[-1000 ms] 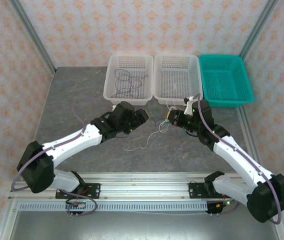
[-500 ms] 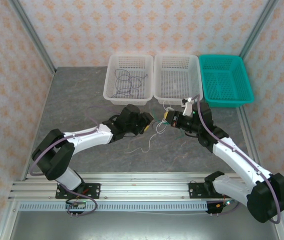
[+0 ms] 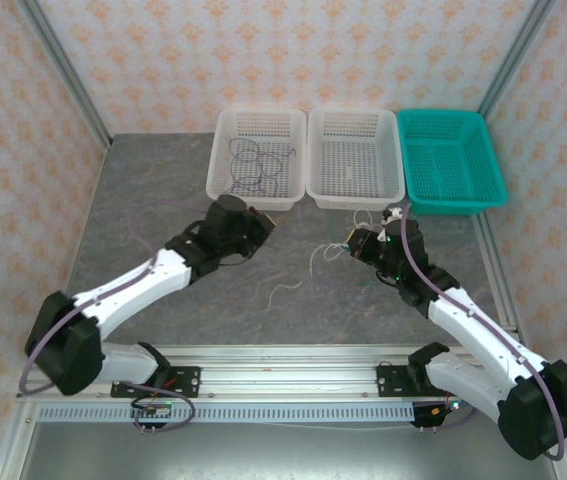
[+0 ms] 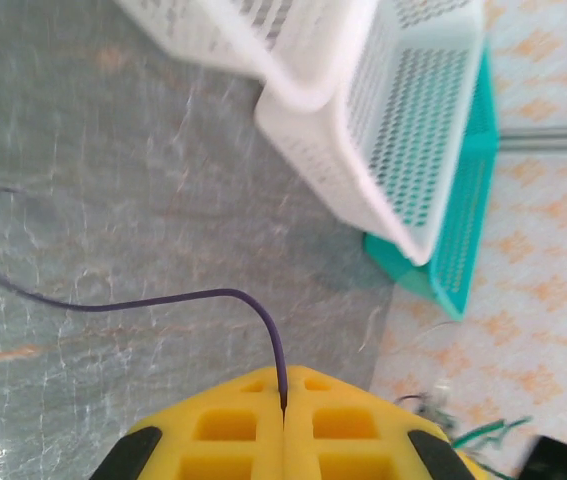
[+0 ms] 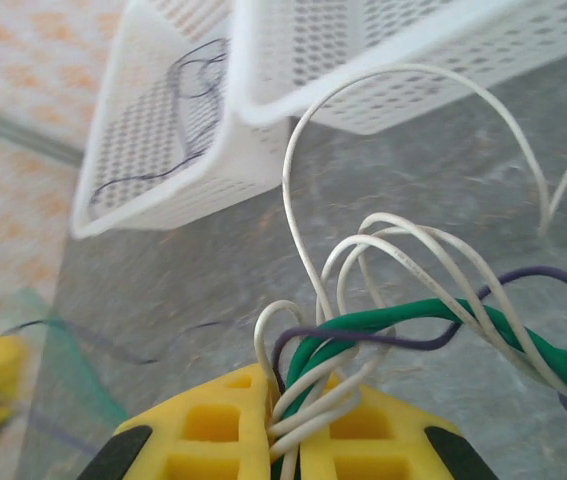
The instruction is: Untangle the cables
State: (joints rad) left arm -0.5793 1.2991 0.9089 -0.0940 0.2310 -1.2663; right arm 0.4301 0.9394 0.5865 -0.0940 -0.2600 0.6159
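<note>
Purple wire (image 4: 163, 299) arcs, apparently clear of basket (image 4: 403, 120).

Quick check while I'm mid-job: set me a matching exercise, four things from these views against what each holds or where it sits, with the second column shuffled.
Things
1. left gripper
2. right gripper
3. left white basket
4. teal basket

Places or states
A. shut on a bundle of white, green and purple wires
B. at the right end of the basket row
C. shut on a single purple wire
D. holds loops of dark wire

Pairs: 1-C, 2-A, 3-D, 4-B
</note>
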